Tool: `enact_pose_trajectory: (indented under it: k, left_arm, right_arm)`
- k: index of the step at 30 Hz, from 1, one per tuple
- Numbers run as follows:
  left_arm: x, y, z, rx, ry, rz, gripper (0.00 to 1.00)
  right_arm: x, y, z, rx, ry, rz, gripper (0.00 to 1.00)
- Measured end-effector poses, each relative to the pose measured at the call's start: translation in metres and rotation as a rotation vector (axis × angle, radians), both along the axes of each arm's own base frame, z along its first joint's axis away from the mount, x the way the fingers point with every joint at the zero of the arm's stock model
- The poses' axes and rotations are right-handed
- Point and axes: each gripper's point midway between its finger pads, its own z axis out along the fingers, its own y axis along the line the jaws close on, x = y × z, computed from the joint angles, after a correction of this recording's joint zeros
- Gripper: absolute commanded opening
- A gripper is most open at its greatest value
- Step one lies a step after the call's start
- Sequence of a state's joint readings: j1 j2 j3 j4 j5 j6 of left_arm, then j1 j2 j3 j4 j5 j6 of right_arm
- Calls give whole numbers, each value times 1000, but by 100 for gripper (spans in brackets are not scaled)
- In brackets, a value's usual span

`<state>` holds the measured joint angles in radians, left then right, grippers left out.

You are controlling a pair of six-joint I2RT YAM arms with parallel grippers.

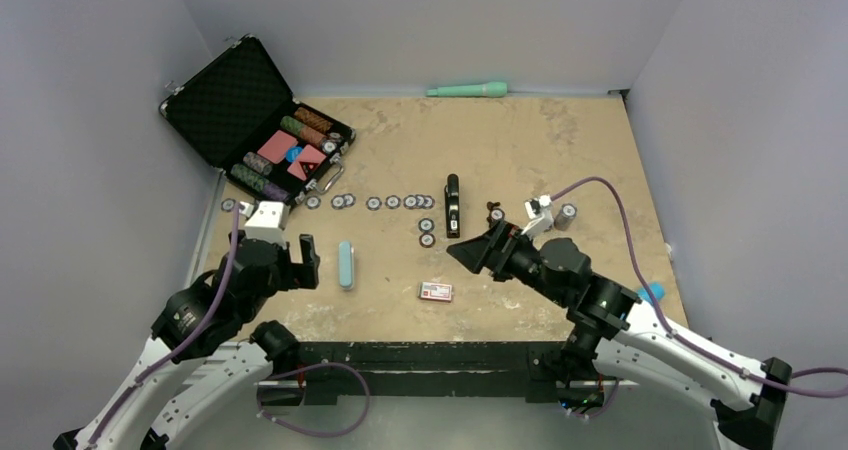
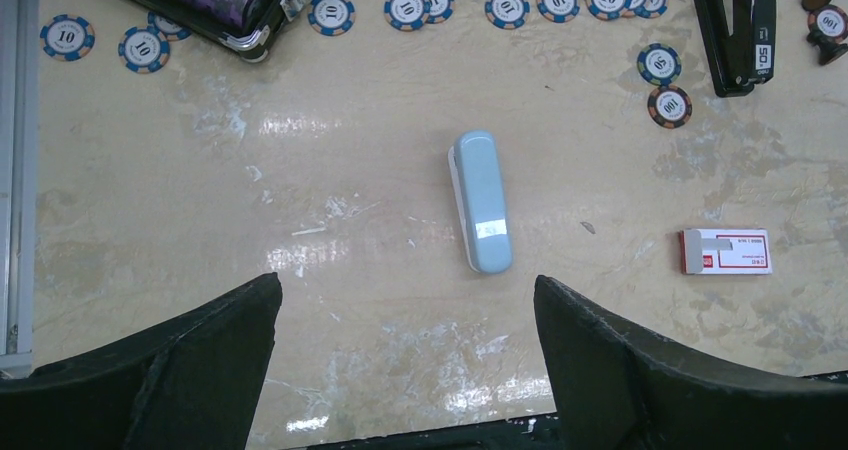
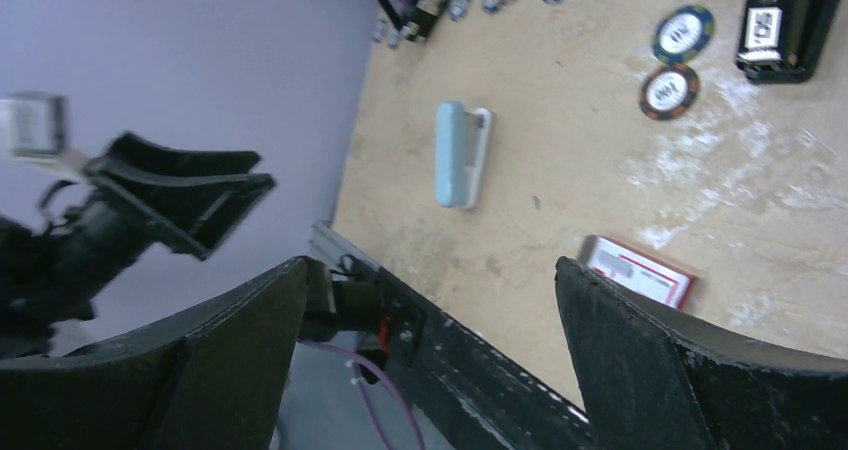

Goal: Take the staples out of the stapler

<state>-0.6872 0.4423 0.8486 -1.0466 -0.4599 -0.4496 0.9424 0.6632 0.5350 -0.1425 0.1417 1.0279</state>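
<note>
Overhead, a scuffed tan surface (image 1: pixel 570 150) sits boxed in by pale lilac-grey walls (image 1: pixel 90 120) on three sides. The stapler (image 1: pixel 452 206) lies near the middle, lengthwise toward the back wall, at the right end of a row of poker chips (image 1: pixel 392 202). The right gripper (image 1: pixel 470 253) hangs just on its near side, fingers spread and holding nothing. The left gripper (image 1: pixel 297 265), fingers equally wide and empty, sits beside a pale teal bar (image 1: pixel 345 265) (seen from the left wrist, the bar lies just ahead of the fingers). A red-and-white box (image 1: pixel 436 291) rests near the front edge. An open black case (image 1: pixel 240 110) stands at the far-left corner.
</note>
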Motion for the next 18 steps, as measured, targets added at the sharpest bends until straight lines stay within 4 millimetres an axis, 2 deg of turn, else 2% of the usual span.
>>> enact_pose_trajectory:
  k: [3,6,18]
  left_arm:
    - [1,-1,-2,9,10,1,100]
    - [2,-1,-3,14,16,2,100]
    - [2,2,-2,19,9,15,100]
  right_arm:
    - [-4,-4,27,103,-54,-1,99]
    - [-8,-8,40,169,-83,2,99]
    - [-12,-7,36,179,-61,13,99]
